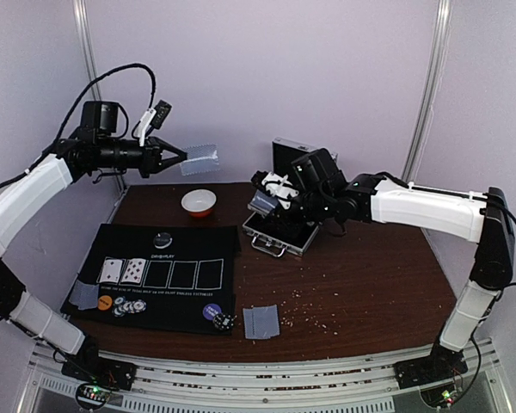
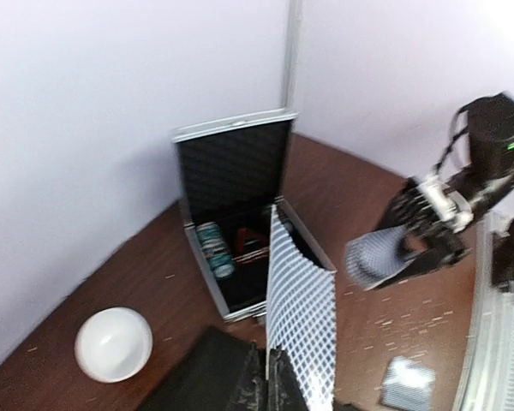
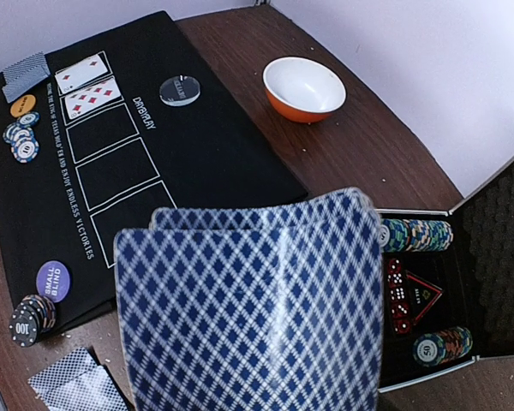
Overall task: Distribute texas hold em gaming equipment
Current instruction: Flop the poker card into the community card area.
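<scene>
**Both arms hold cards above the poker table**

At the far left, the left gripper [image 1: 181, 157] hangs high above the table. Its jaws are pinched tight on a single card [image 1: 199, 159], which shows its blue-diamond back and sticks out to the right of the fingertips.

Below it, a black mat [image 1: 189, 297] covers the left half of the brown table [image 1: 361, 292].
- **Outlined boxes:** two face-up cards [image 1: 122, 271] fill the two leftmost boxes in the mat's row.
- **Near left corner:** two overlapping face-down cards lie here, with an orange disc [image 1: 105, 302] just to their right and a few striped chips [image 1: 129, 306] beside that.
- **Far edge:** a dark round disc [image 1: 162, 239] sits here.
- **Near right corner:** a purple disc [image 1: 211, 311] lies here, with a short stack of dark chips [image 1: 224, 323] just beside it at the mat's edge.

Beyond the mat, towards the back wall, stands a white bowl [image 1: 199, 202]. Just right of the mat, on the bare wood near the front, a pair of face-down cards [image 1: 261, 321] overlap one another.

Further right and farther back, a metal case [image 1: 275, 243] lies open with its lid [image 1: 285, 153] standing upright. Inside I can see rolls of chips [image 3: 415, 233] and some red dice [image 3: 394, 295].

The right gripper [image 1: 269, 196] hangs over the case, closed on a small deck [image 3: 248, 300]. The deck is slightly fanned, with the patterned backs facing the wrist camera.
</scene>
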Robot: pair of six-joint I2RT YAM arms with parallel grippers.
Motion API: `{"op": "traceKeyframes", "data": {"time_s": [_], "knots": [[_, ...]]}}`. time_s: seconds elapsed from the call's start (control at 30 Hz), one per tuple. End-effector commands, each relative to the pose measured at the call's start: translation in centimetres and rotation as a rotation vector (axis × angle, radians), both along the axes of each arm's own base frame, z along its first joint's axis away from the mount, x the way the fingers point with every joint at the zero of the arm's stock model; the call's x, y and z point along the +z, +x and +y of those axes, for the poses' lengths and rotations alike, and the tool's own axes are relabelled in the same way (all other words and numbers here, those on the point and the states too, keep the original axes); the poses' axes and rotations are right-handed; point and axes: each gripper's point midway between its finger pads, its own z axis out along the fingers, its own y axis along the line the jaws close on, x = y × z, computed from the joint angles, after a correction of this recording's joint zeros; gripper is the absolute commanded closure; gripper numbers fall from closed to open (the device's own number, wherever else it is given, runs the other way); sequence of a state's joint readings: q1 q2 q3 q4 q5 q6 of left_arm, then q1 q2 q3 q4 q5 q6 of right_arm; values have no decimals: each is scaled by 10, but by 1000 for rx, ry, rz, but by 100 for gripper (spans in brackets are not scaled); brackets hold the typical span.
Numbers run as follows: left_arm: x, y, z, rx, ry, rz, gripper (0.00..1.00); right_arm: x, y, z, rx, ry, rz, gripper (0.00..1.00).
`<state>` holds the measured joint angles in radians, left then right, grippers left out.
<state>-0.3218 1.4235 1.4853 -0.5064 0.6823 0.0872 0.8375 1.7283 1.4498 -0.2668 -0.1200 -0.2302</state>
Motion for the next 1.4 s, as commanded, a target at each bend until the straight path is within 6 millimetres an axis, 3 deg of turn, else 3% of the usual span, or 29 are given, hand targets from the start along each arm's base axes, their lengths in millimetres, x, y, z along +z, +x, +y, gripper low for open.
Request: {"op": "traceKeyframes", "data": {"time_s": [0.0, 0.2, 0.3, 0.6, 0.7, 0.77, 0.9, 1.0, 1.1, 1.37], "knots": [[-64, 32, 79, 293, 531, -130, 100, 22, -5, -13, -10, 16, -48, 57], [-167, 19, 110, 190, 1059, -249, 100, 21, -9, -18, 4, 0, -49, 57], [-202, 12, 120, 156, 1189, -275, 100, 22, -11, -19, 9, 3, -47, 57], [-245, 18, 137, 138, 1405, -356, 100, 26, -12, -17, 15, 23, -47, 57], [-266, 12, 142, 80, 1480, -360, 100, 27, -13, -17, 17, 26, -45, 57], [-285, -4, 135, -26, 1471, -338, 100, 27, -14, -18, 16, 27, -45, 57], [-330, -56, 122, -293, 1434, -238, 100, 25, -15, -20, 13, 27, -43, 57], [-337, -77, 110, -374, 1343, -167, 100, 25, -15, -21, 12, 26, -43, 57], [-335, -83, 101, -396, 1282, -137, 100, 25, -16, -22, 10, 25, -44, 57], [-350, -88, 122, -386, 1388, -95, 100, 28, -16, -21, 11, 32, -49, 57]]}}
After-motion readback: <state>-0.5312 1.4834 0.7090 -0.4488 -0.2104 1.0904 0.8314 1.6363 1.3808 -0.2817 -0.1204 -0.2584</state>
